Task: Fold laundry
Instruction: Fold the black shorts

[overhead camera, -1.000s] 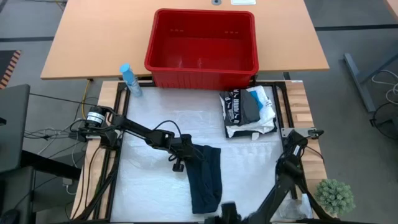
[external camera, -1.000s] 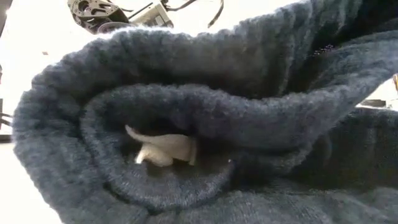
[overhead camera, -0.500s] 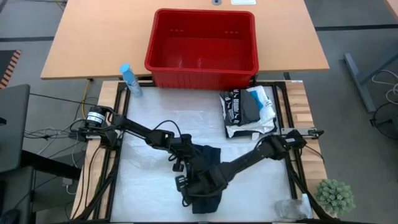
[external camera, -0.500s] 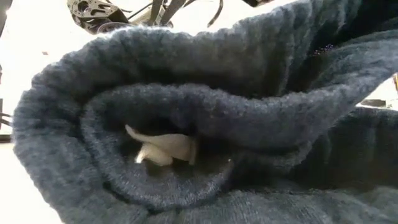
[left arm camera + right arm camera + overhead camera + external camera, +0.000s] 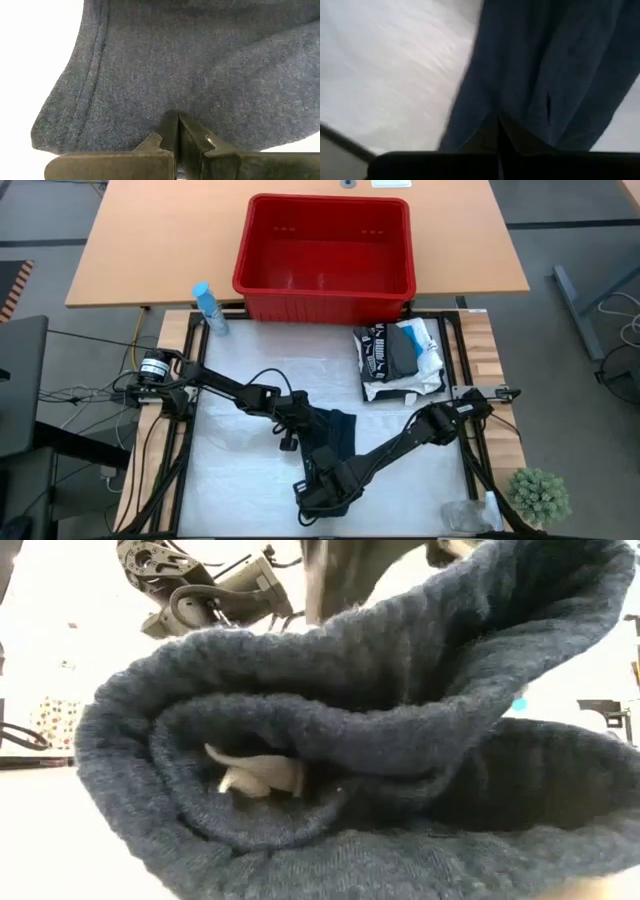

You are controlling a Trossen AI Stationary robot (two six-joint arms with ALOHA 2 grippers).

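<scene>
A dark grey knitted garment (image 5: pixel 342 442) lies lengthwise on the white table cover, and its rolled-up near edge (image 5: pixel 380 730) fills the low view. My left gripper (image 5: pixel 298 430) is shut at the garment's far left part. My right gripper (image 5: pixel 318 485) reaches in from the right and is shut at the garment's near end. A small white tag (image 5: pixel 255 775) shows inside the fold. My left gripper's shut fingers (image 5: pixel 170 131) rest on the garment's flat cloth (image 5: pixel 176 102) near a hemmed edge, slanting down from the table's left. Whether any cloth lies between the fingers is hidden by the fingers themselves. My right gripper is shut on the garment's near end (image 5: pixel 506 102), coming steeply from above. The cloth runs away from the fingertips (image 5: pixel 492 131) in folds. One layer or several, I cannot tell.
A red slotted basket (image 5: pixel 325 292) stands at the far edge. A pile of folded black and white clothes (image 5: pixel 400 360) lies at the far right. A blue bottle (image 5: pixel 207 308) stands far left. A small green plant (image 5: pixel 540 495) and a clear bag (image 5: pixel 470 515) sit at the near right.
My right arm has swung from the near right corner toward the table's left, over the garment's near end, turned its wrist and shut there. The garment's near end has risen and drawn toward the far side, so the garment looks shorter. Its far end has stayed under my left gripper.
</scene>
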